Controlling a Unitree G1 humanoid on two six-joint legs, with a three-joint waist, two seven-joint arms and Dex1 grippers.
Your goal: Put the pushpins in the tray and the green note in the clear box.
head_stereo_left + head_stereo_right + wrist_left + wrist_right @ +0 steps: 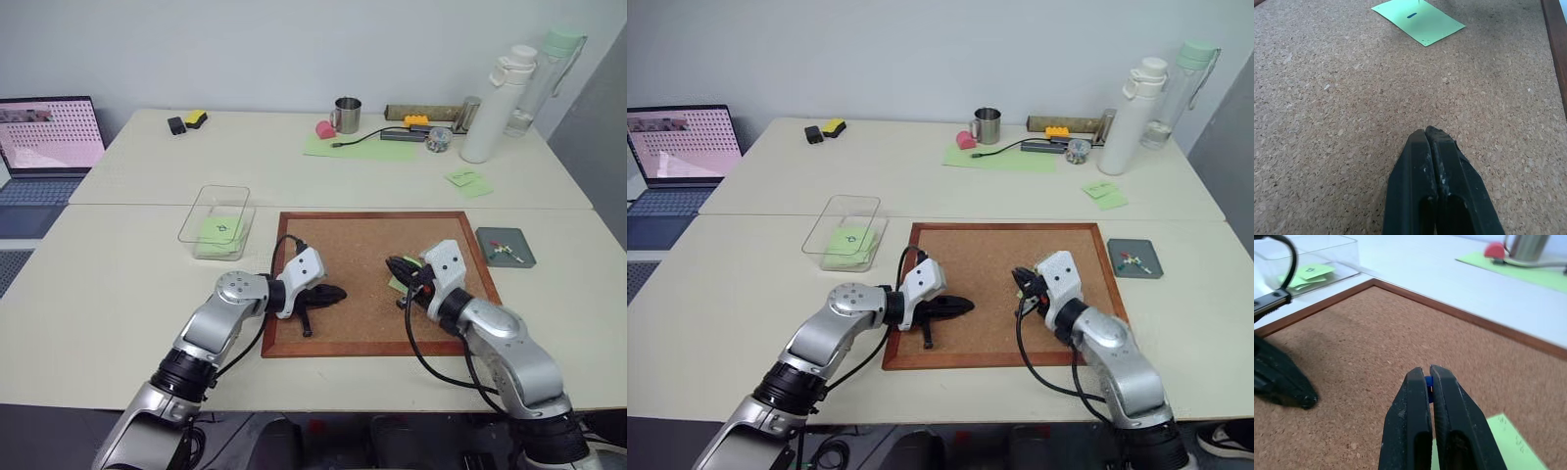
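Observation:
My right gripper point(1429, 373) is shut on a small blue pushpin point(1428, 382), held just above the corkboard point(358, 279). Right under it, on the cork, lies the green note point(1418, 19) with its short dark mark. My left gripper point(1427, 134) is shut on nothing, its tips close to the cork at the board's left side, pointing toward the note. The dark-grey tray point(519, 238) sits just right of the board with a few pushpins point(504, 250) in it. The clear box point(201, 211) stands left of the board with green paper inside.
The corkboard's wooden frame point(372, 348) is a raised edge around both grippers. At the table's back stand a white bottle point(495, 103), a metal mug point(346, 115), a pale green sheet point(358, 147) and two scribbled notes point(468, 181). A laptop point(49, 137) is far left.

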